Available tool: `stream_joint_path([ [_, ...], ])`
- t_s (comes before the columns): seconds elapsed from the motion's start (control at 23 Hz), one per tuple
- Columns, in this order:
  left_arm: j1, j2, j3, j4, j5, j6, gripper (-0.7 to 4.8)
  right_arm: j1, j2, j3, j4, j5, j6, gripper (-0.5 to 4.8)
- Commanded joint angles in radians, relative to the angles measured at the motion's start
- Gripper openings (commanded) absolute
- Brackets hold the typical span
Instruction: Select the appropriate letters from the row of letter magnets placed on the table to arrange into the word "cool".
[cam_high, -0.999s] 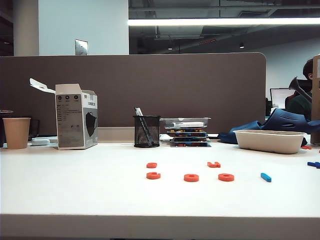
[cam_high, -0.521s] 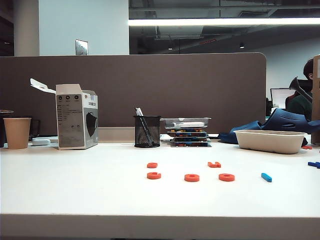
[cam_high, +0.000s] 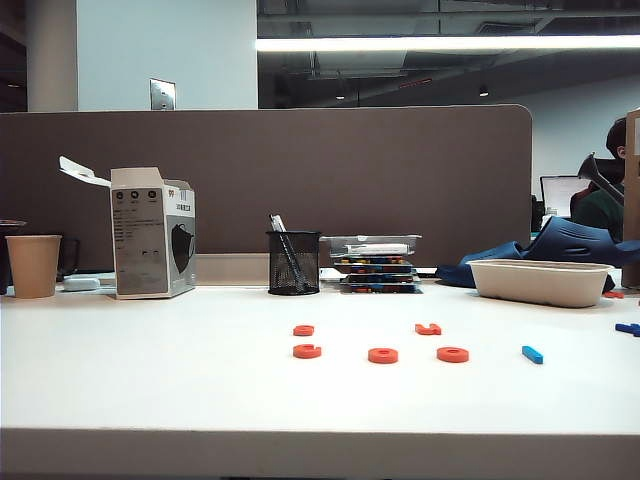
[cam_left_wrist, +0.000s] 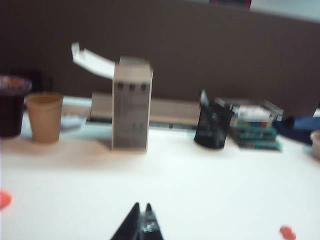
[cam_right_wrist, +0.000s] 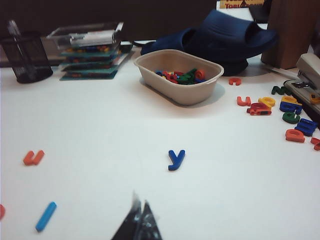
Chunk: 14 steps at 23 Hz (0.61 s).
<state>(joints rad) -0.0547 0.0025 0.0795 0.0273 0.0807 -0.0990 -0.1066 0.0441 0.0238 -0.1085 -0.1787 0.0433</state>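
status: word "cool" laid out | row: c (cam_high: 307, 351), two rings (cam_high: 383, 355), light-blue bar (cam_high: 532, 354) | my left gripper (cam_left_wrist: 141, 219) clenched, empty | my right gripper (cam_right_wrist: 139, 212) clenched, empty | left: nothing apparent

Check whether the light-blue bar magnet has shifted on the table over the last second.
No. The light-blue bar lies in the same spot, right of the right-hand orange ring and in front of the beige tray, as before.
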Motion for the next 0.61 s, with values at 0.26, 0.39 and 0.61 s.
stream_joint_path([
  [0.26, 0.0, 0.0, -0.072, 0.117, -0.005, 0.014, -0.05, 0.001, 0.001, -0.024, 0.014, 0.026, -0.048, -0.01],
  [0.39, 0.0, 0.0, -0.072, 0.111, -0.051, 0.016, -0.05, 0.0, 0.0, -0.024, 0.014, 0.024, -0.047, 0.0],
  [0.61, -0.001, 0.0, -0.072, 0.106, -0.055, 0.013, -0.05, -0.002, 0.0, -0.024, 0.013, 0.023, -0.047, 0.0],
])
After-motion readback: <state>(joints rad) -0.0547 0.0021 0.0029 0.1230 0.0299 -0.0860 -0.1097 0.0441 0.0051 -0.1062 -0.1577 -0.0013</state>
